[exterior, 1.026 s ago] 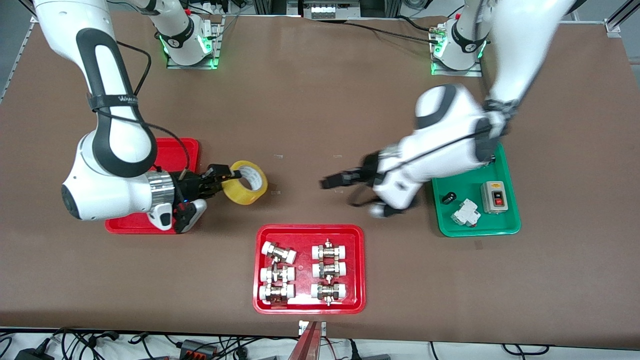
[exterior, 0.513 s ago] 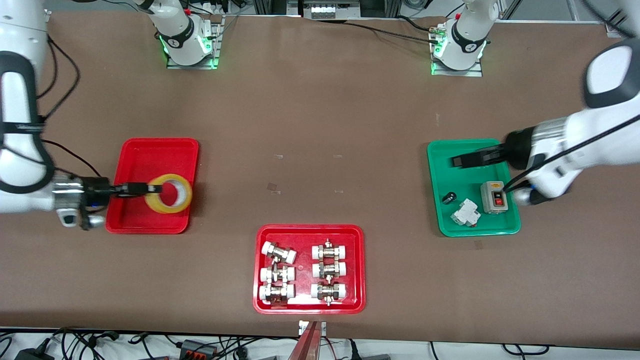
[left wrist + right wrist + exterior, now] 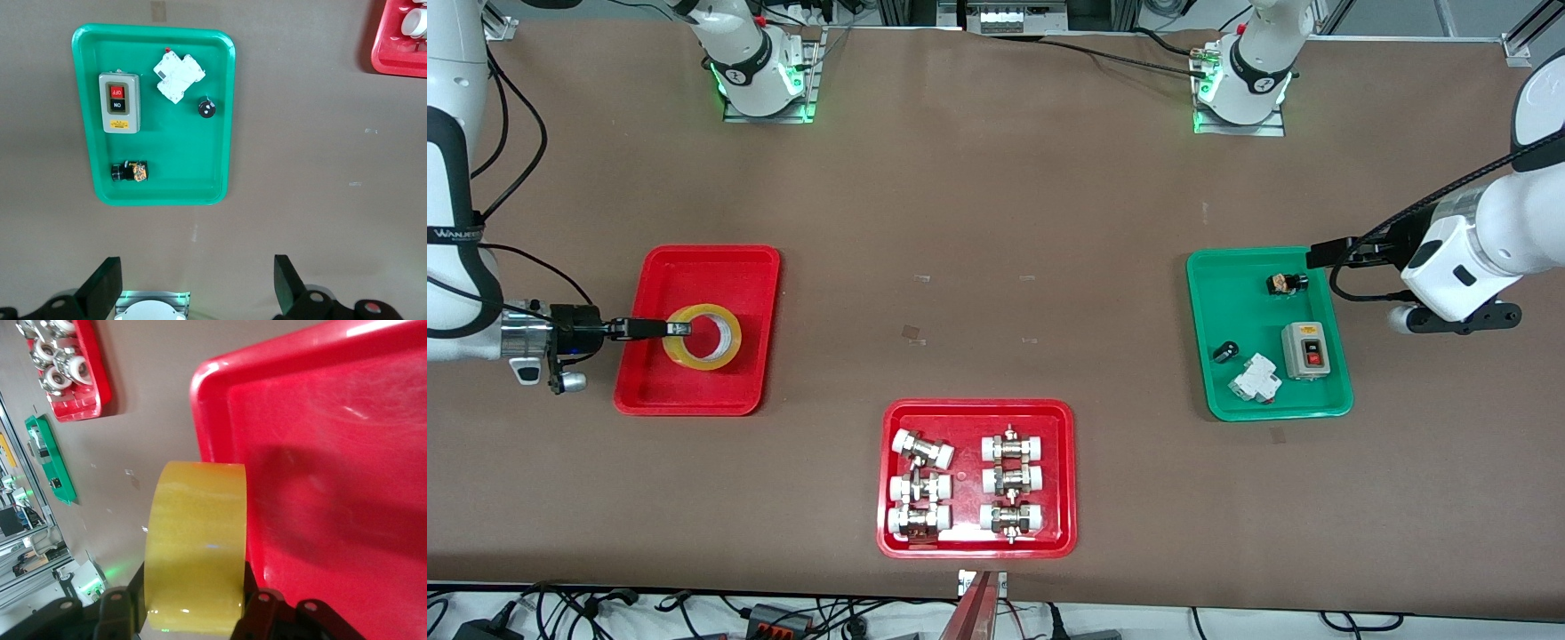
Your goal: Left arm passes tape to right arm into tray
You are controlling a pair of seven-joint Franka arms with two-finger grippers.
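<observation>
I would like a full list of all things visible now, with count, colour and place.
tape: 1, yellow, over the plain red tray, held
plain red tray: 1, red, right arm's end of the table
fittings tray: 1, red, nearest the front camera, holds six white-capped metal fittings
green tray: 1, green, left arm's end, holds switch box, white breaker, two small black parts
right claw: shut on the tape
left claw: open, near the green tray

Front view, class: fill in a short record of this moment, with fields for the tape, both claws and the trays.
tape: yellow roll over the plain red tray
right claw: shut on the tape's wall
left claw: open, above the green tray's edge
fittings tray: nearest the front camera, untouched
</observation>
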